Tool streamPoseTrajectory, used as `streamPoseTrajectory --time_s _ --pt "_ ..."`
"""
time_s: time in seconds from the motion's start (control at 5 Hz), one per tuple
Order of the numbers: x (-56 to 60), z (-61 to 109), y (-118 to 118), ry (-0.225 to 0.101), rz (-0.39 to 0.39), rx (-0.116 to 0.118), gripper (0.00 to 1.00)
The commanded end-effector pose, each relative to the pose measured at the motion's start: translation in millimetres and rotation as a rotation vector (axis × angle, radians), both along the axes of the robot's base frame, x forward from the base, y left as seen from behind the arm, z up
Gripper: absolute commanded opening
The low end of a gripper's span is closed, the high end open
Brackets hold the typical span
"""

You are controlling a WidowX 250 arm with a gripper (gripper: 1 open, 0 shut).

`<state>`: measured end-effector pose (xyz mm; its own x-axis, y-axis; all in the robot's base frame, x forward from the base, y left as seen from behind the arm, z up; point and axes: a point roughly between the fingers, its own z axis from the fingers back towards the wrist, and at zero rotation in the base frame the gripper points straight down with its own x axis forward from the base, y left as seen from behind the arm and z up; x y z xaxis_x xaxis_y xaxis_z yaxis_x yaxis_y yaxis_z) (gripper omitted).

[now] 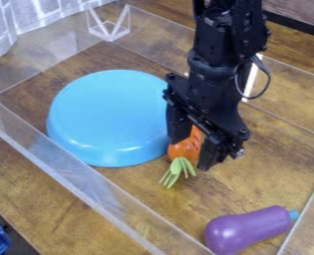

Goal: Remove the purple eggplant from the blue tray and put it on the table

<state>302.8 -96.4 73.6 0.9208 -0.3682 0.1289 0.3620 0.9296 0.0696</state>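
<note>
Camera view: purple eggplant [247, 230] already off blue tray [100, 118], lying on counter [279, 139]; gripper [207, 149] state unclear above carrot [180, 159].

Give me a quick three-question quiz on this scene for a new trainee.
1. True or false: the eggplant lies on the tray.
2. What orange thing lies right under the gripper?
3. Which is nearer the eggplant: A) the tray, B) the carrot?

Key
1. False: it lies on the table, near the front right corner, apart from the tray.
2. The carrot, green leaves pointing to the front, beside the tray's rim.
3. B.
</note>
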Motion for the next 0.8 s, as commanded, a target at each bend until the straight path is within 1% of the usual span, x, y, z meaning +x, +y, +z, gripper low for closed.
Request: streamPoseTrajectory --time_s 0.0,0.2,0.4,0.6 --pt "12.5 20.0 -7.2 -0.105 0.018 -0.045 1.00" --pt "12.5 18.4 -19.3 -0.128 0.032 -0.051 1.00" --pt "12.2 2.1 -27.0 -0.143 0.046 -0.056 1.00" --pt "6.3 -20.8 -41.3 -0.152 0.050 -0.060 1.00"
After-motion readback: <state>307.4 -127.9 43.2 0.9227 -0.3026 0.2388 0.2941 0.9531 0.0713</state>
